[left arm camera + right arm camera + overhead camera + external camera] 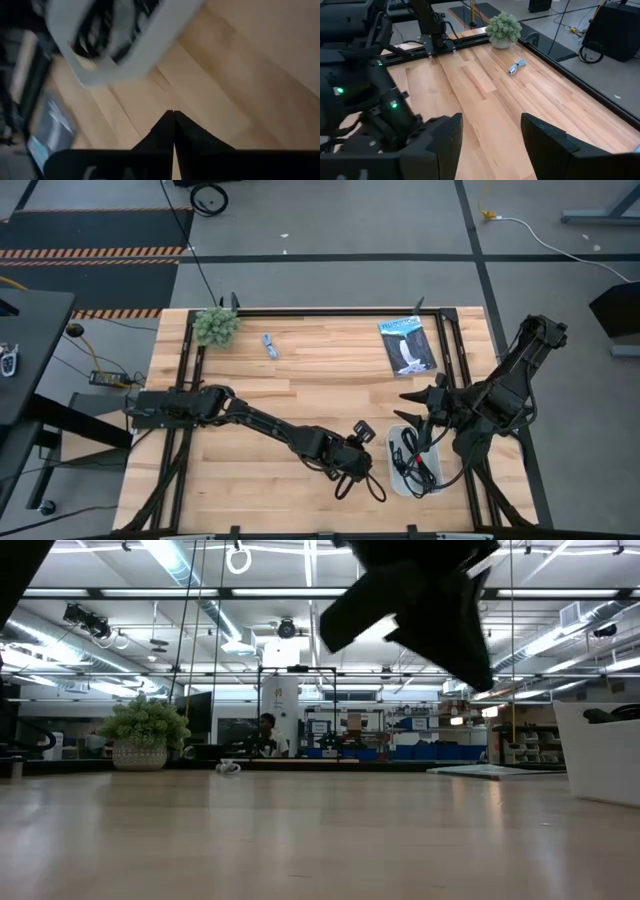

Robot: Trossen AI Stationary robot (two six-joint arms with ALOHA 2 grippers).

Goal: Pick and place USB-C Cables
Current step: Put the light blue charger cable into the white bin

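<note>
Already the white bin (404, 476) holds dark cables (415, 460); left pincer (173, 131) together, right pincer (491, 131) apart.

Overhead ceiling strips (190, 585) lit room evenly; tabletop (300, 380) bright, shadows soft. Low view backlit, arm (415, 600) black silhouette, mild glare on wood. Left wrist view dim, motion-blurred, white tray (145, 47) smeared. Right wrist view sharp, near fingers (547, 145) soft.

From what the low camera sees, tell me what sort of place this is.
Probably a large robotics lab or workshop: long ceiling strip lights, exposed pipes, shelves of blue storage bins beyond the light wooden slat table, and a person at a workstation.
</note>
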